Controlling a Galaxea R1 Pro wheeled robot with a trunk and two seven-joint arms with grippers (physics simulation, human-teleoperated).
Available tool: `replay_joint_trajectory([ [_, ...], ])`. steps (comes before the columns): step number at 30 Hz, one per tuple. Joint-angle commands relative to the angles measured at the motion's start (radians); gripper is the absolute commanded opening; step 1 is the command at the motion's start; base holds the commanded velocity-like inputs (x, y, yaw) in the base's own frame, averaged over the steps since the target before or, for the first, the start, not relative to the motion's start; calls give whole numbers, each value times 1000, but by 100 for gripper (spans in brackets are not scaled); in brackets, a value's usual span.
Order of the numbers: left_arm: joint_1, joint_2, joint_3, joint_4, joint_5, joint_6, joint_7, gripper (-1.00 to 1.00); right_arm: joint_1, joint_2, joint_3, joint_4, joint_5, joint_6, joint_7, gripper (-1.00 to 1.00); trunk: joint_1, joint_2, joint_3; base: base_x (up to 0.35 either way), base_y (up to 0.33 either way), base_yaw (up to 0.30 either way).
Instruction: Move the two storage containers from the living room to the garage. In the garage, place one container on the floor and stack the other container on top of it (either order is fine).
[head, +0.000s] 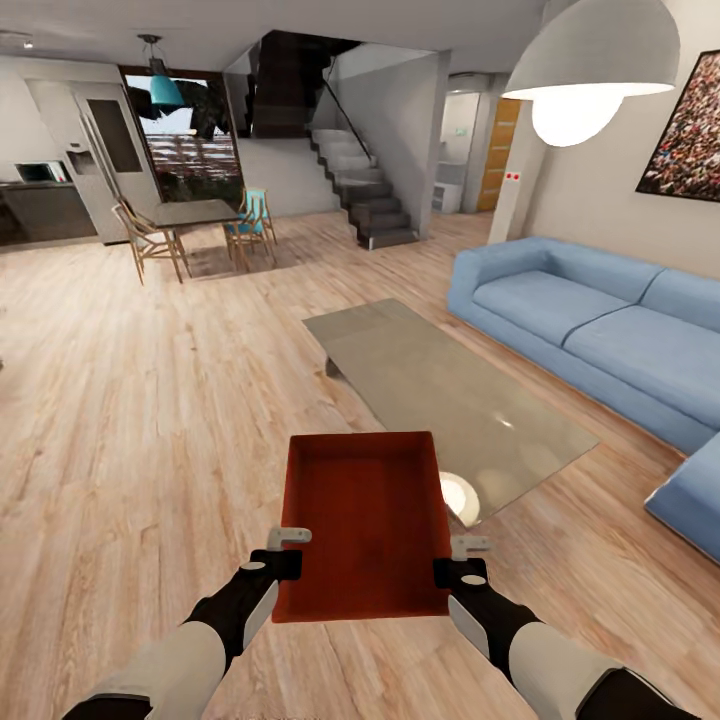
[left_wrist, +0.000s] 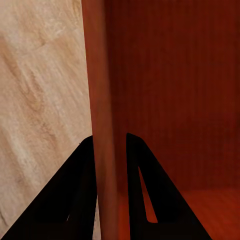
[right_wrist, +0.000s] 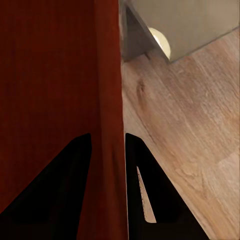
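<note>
One orange-red storage container (head: 366, 520) hangs in front of me above the light wood-plank floor (head: 150, 400) of the living room, open side up. My left gripper (head: 288, 552) is shut on its left wall (left_wrist: 102, 125), one finger inside and one outside. My right gripper (head: 462, 560) is shut on its right wall (right_wrist: 110, 100) the same way. The second container is out of view. A honey-wood door (head: 499, 152) stands far back on the right.
A glass-topped coffee table (head: 440, 390) stands just ahead and to the right. The blue corner sofa (head: 600, 330) runs along the right side. Further back are a dining table with chairs (head: 190, 225), a staircase (head: 365, 190) and a teal pendant lamp (head: 590, 60).
</note>
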Motion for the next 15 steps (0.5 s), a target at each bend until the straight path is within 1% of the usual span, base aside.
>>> replay_joint_trajectory([
  [1, 0, -1, -3, -3, -17, 7, 9, -100, -1, 0, 3, 2, -8, -3, -14, -100, 0, -1, -1, 0, 0, 293],
  [15, 0, -1, -3, -3, -17, 7, 12, -100, -1, -1, 3, 2, -8, -3, -14, -100, 0, -1, -1, 0, 0, 293],
])
